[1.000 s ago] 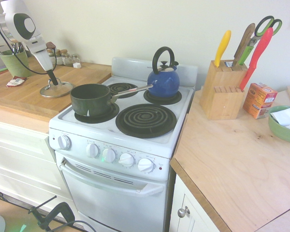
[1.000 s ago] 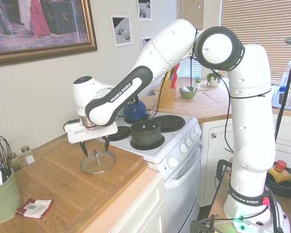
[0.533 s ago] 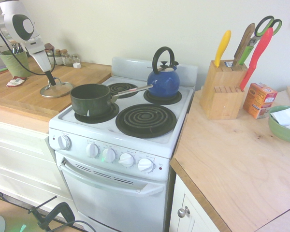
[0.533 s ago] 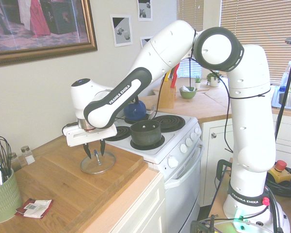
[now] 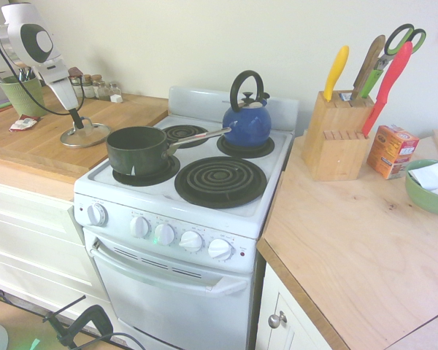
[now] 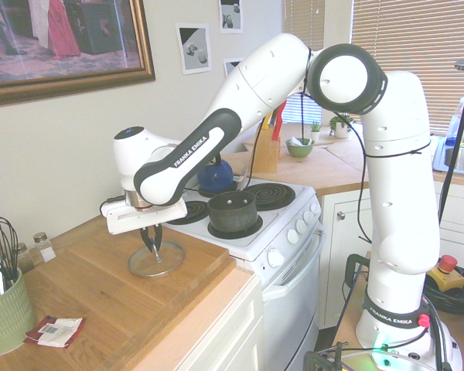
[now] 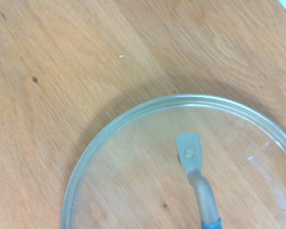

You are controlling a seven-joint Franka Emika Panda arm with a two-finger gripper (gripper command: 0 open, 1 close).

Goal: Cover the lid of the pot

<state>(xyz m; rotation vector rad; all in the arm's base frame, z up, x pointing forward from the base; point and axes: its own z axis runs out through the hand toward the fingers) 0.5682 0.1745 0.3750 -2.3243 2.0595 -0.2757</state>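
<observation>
The round clear glass lid with a silver metal rim and an arched metal handle lies flat on the light-brown wooden surface, near the edge beside the white stove. The black fingers of the white robot arm have come together at the lid's handle and seem to be gripping it, though the contact is small in the view. The dark green-black saucepan with a long straight silver handle sits uncovered on the stove's front burner closest to that wooden surface. Behind it, on a rear burner, stands the blue kettle with a black arched handle. A green ribbed pot of utensils and a small red-and-white packet are also on the wooden surface.
</observation>
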